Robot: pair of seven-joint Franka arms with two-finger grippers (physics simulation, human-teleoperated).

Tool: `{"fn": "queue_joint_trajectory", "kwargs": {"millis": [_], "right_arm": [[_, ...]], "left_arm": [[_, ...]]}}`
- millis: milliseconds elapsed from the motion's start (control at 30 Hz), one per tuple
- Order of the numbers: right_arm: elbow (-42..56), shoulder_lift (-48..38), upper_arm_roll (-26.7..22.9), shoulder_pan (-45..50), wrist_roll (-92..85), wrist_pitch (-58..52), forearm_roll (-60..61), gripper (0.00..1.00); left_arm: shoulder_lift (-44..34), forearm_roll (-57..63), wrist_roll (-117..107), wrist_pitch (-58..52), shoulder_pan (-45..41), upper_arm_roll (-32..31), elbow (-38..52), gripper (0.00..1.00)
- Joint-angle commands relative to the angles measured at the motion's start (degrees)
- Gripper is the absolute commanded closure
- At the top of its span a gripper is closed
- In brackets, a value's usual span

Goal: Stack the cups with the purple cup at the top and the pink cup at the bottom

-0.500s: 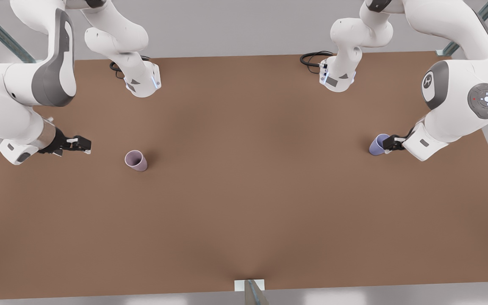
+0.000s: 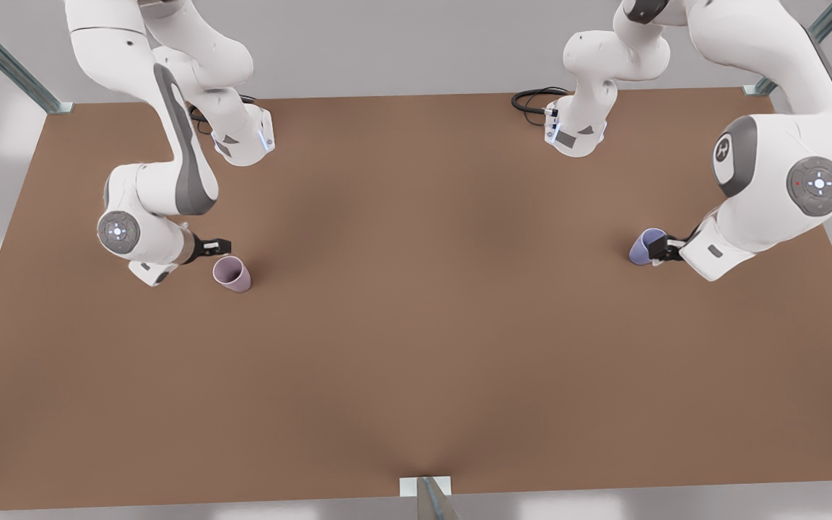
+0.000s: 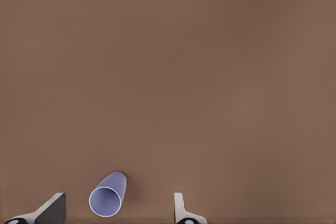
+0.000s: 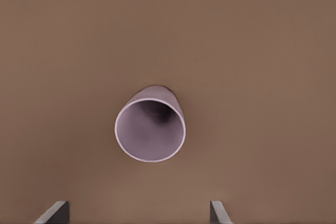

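The pink cup [image 2: 232,274] stands upright on the brown table [image 2: 416,325], towards the front view's left. My right gripper [image 2: 217,247] hovers just beside and above it, open; the right wrist view looks down into the pink cup [image 4: 150,124], which lies ahead of the spread fingers [image 4: 55,212]. The purple cup [image 2: 647,246] stands at the front view's right. My left gripper [image 2: 665,250] is open right at it. The left wrist view has the purple cup [image 3: 108,195] between the open fingers [image 3: 181,211], nearer one of them.
Both arm bases [image 2: 243,141] [image 2: 575,133] stand at the table's far edge, with a black cable [image 2: 531,97] beside one. A small metal bracket [image 2: 427,491] sits at the near edge. A wide bare stretch of table separates the two cups.
My right arm has swung in from the front view's left edge, bringing its gripper up to the pink cup. My left arm has shifted slightly at the purple cup. Neither cup has moved.
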Motion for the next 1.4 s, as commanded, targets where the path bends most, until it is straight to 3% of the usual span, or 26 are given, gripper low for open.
{"fn": "queue_joint_trajectory", "kwargs": {"millis": [0, 200, 700, 733, 833, 900, 1000, 1167, 1233, 1300, 1367], "right_arm": [[-3.21, -0.05, -0.17, -2.11, -0.45, 12.99, 0.08, 0.0], [-8.83, 1.44, -0.35, -3.69, -0.72, 26.62, 0.08, 0.0], [-14.28, 4.87, -0.17, -4.57, -3.27, 30.66, -0.01, 0.03], [-15.16, 5.05, -0.17, -4.49, -3.27, 31.89, -0.01, 0.06], [-15.6, 6.54, -0.08, -4.4, -3.27, 33.83, -0.01, 0.32], [-15.52, 8.21, 0.0, -4.4, -3.27, 35.06, 0.08, 0.43], [-14.72, 8.03, 0.0, -3.87, -2.83, 34.45, 0.08, 0.79], [-12.61, 5.93, 0.27, -3.52, -2.47, 30.23, 0.08, 0.79], [-9.46, 3.11, 6.32, -3.52, 4.46, 25.31, 0.17, 0.79], [-1.55, 3.11, 12.48, -3.0, 12.55, 19.24, 0.78, 0.79], [12.24, 9.26, 12.49, 8.86, 28.36, 13.71, 2.72, 0.79]], "left_arm": [[0.0, 0.04, 1.44, 0.11, 0.0, 0.01, -0.12, 0.0], [0.35, 0.04, 1.44, 0.29, 0.0, 0.01, -0.12, 0.0], [1.76, 0.04, 1.44, 0.55, 0.09, 0.45, -0.03, 0.0], [1.76, -0.05, 1.44, 0.64, 0.18, 0.8, -0.03, 0.0], [1.94, -0.05, 1.44, 1.34, 0.26, 0.97, -0.03, 0.0], [2.29, 0.04, 1.44, 1.78, 0.26, 0.97, -0.03, 0.0], [2.46, -0.05, 1.44, 2.22, 0.44, 0.97, -0.03, 0.0], [2.64, 0.04, 1.53, 2.14, 0.44, 0.97, -0.03, 0.0], [2.73, -0.05, 1.88, 2.22, 0.53, 1.41, -0.03, 0.0], [2.64, -0.05, 1.79, 2.14, 0.53, 1.41, -0.03, 0.0], [2.46, -0.05, 1.71, 2.14, 0.35, 1.41, -0.03, 0.0]]}}
